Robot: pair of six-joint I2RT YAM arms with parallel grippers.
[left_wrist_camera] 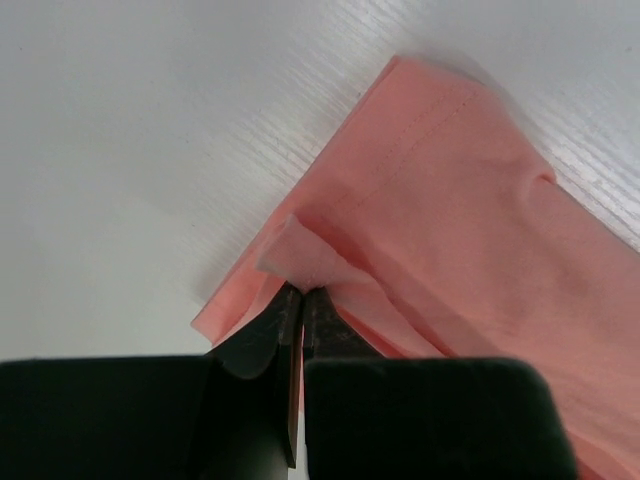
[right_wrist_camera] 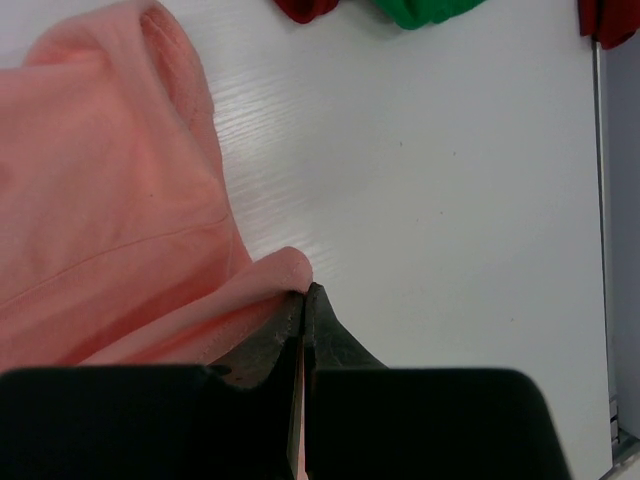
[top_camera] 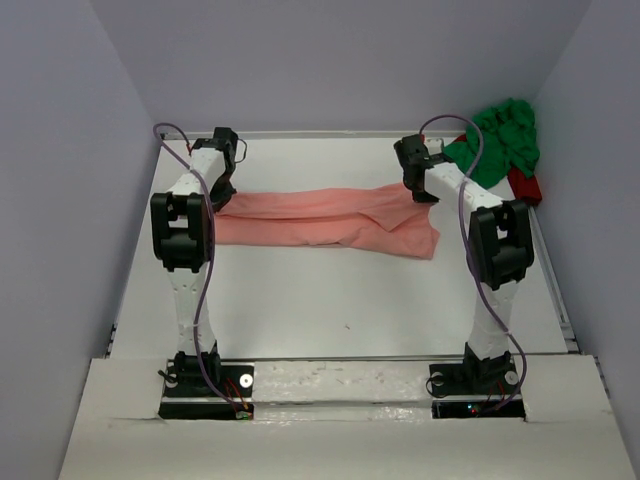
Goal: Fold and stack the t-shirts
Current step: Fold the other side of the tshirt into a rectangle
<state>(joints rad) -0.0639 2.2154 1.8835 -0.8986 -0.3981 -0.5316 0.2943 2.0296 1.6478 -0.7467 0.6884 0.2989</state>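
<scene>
Left gripper [left_wrist_camera: 302,292] is down at the table surface at the left end of the salmon pink t-shirt [top_camera: 320,218]. Its two black fingers are drawn almost together, with only a thin slit between them, and a small raised fold of the pink cloth is caught at their tips. Around that fold the shirt's edge lies flat in several layers, with a stitched hem running away from the gripper.

Right gripper [right_wrist_camera: 303,292] is at the shirt's opposite end. Its fingers are pressed fully together and pinch a rounded bulge of the pink cloth's edge.

From above, the salmon pink t-shirt lies on the white table [top_camera: 330,300] as a long, narrow band running left to right between the two grippers, in the far half of the surface. The band is fairly smooth along its length. Its right end is wider and spreads a little toward the near side, with soft creases.

The bright green t-shirt [top_camera: 500,140] sits crumpled in a heap at the far right corner of the table, just beyond the right arm and apart from the pink shirt. A dark red item [top_camera: 525,185] shows just beside and partly under the green heap; what it is I cannot tell.

Both arms reach forward from their bases at the near edge, with a purple cable [top_camera: 205,300] looped along each one.
</scene>
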